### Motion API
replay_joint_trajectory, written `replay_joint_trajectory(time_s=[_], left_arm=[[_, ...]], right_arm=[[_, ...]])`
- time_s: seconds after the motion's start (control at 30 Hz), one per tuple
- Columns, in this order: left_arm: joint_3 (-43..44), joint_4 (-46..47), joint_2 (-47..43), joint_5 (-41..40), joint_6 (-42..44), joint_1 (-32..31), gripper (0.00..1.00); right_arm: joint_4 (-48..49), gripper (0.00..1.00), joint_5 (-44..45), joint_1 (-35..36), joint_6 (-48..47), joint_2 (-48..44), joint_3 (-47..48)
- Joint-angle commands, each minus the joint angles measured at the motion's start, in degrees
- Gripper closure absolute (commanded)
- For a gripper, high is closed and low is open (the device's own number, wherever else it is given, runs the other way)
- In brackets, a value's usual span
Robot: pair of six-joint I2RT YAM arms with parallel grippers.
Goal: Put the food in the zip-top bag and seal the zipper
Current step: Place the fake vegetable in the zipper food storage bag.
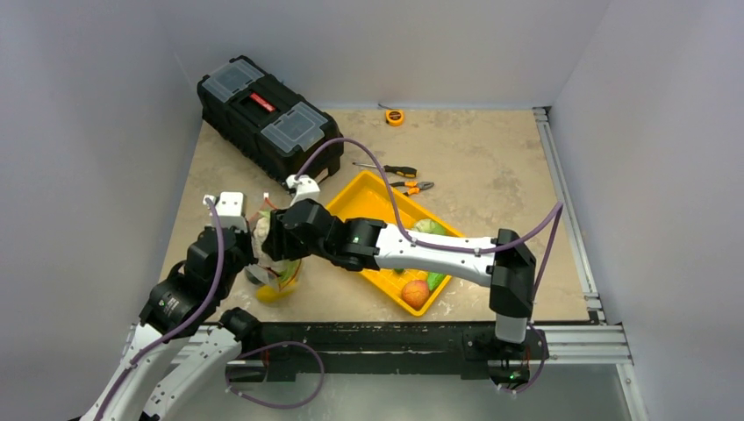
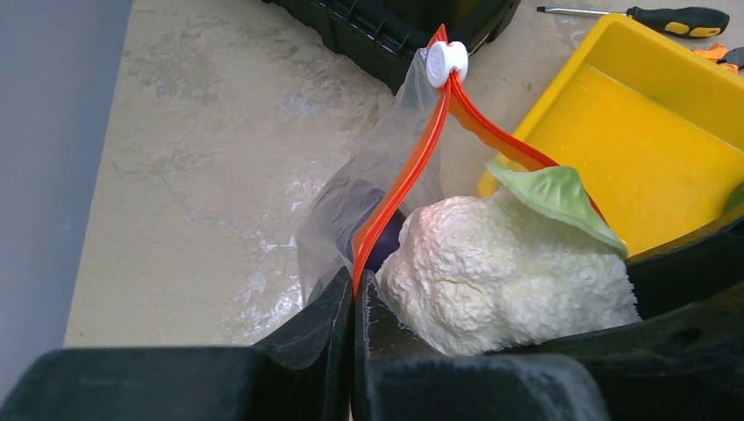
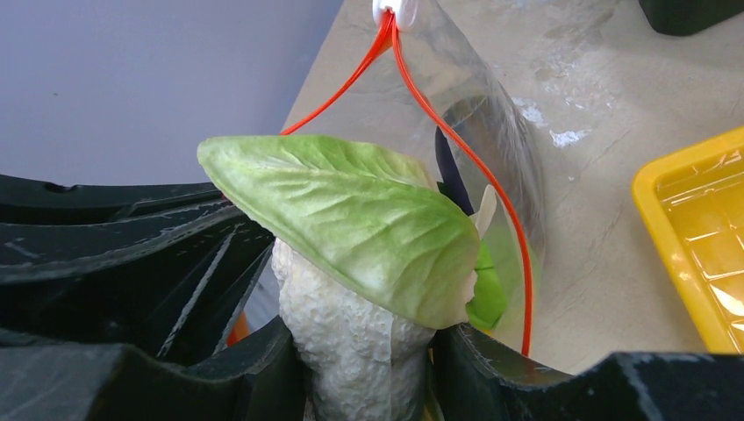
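Cauliflower [image 2: 509,263] fills the lower centre of the left wrist view, clenched in the right claw [image 3: 364,377] at the open mouth of the zip-top bag [image 2: 351,202]. Left claw [image 2: 355,303] pinches the zipper [image 2: 412,167] (apparently to hold the mouth wide), left of the yellow tray [image 2: 649,149].

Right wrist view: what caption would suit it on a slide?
The right gripper holds a leafy white cauliflower at the red-edged mouth of a clear bag.
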Motion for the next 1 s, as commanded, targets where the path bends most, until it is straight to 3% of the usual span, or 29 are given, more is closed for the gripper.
replay_joint_trajectory(time_s=[0.0,0.13,0.33,0.43,0.73,0.87,0.97], left_arm=[[-0.4,1.7,-0.5,0.0,0.4,0.2,1.0],[-0.4,1.7,-0.6,0.0,0.4,0.2,1.0],[-0.4,1.8,-0.9,-0.2,0.4,0.2,1.0],[-0.3,1.9,-1.0,-0.3,0.5,0.2,1.0],[-0.4,2.0,-1.3,-0.3,0.5,0.3,1.0],[-0.4,2.0,-1.5,-0.3,0.5,0.2,1.0],[-0.4,1.9,-1.3,-0.4,0.5,0.2,1.0]], right_arm=[[5.1,0.75,-2.1,-1.1,-0.2,0.3,1.3],[5.8,0.61,-5.8,-1.9,0.0,2.2,3.4],[3.9,0.31,-6.1,-2.8,-1.4,2.6,4.7],[2.7,0.24,-5.6,-2.9,-2.1,2.4,5.0],[-1.1,0.22,-4.6,-2.8,-5.1,-0.4,3.4],[-1.2,0.35,-3.1,-2.8,-5.5,-2.7,0.8],[-0.1,0.36,-3.3,-2.8,-6.1,-3.1,-0.3]])
